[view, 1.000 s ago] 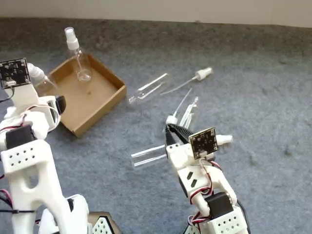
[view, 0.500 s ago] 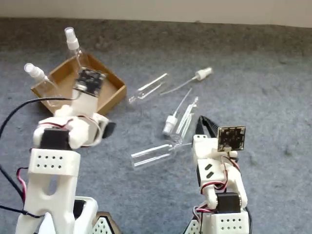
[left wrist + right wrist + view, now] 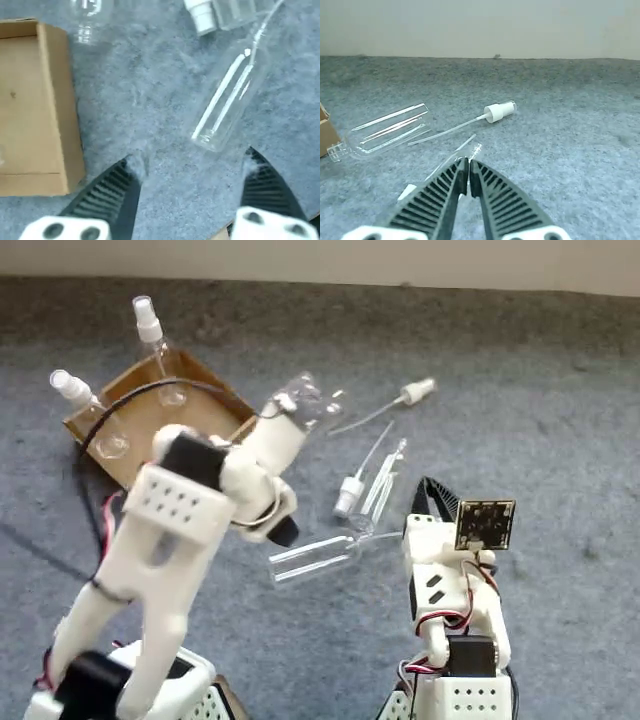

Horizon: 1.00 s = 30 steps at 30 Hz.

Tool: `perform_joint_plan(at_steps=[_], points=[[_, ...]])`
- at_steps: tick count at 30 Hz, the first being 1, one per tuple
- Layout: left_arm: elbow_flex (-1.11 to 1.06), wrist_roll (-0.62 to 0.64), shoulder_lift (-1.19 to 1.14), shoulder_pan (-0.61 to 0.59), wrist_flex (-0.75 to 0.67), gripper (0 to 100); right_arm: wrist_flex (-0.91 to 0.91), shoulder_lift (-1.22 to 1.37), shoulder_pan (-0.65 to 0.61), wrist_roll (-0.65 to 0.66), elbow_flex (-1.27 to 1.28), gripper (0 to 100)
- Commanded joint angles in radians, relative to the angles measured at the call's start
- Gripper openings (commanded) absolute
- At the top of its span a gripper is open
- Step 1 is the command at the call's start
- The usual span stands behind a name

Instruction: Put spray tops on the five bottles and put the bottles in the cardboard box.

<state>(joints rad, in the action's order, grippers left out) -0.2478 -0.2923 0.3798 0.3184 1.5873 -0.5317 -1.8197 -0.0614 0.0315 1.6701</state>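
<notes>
Beside the cardboard box [image 3: 52,100], the left tool [image 3: 189,159] gapes wide over a lying clear bottle [image 3: 227,105]. The right tool [image 3: 468,164] is clenched, empty. 2 capped bottles [image 3: 152,340] stand inside the box.

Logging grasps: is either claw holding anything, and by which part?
Nothing is held: left claw open by a lying bottle, right claw shut and empty.
</notes>
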Motion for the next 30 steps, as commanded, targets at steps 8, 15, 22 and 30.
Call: perform_joint_plan(at_steps=[8, 15, 22, 30], points=[[0.159, -0.012, -0.282, 0.186, -0.018, 26, 0.044, -0.01, 0.016, 0.003, 0.134, 0.4], [0.163, -0.127, -0.46, 0.186, -0.133, 26, 0.044, -0.01, 0.016, 0.003, 0.134, 0.4], [0.162, -0.169, -0.513, 0.189, -0.193, 26, 0.044, -0.01, 0.015, 0.003, 0.136, 0.4], [0.148, -0.169, -0.518, 0.274, -0.232, 26, 0.044, -0.01, 0.013, 0.003, 0.136, 0.4]])
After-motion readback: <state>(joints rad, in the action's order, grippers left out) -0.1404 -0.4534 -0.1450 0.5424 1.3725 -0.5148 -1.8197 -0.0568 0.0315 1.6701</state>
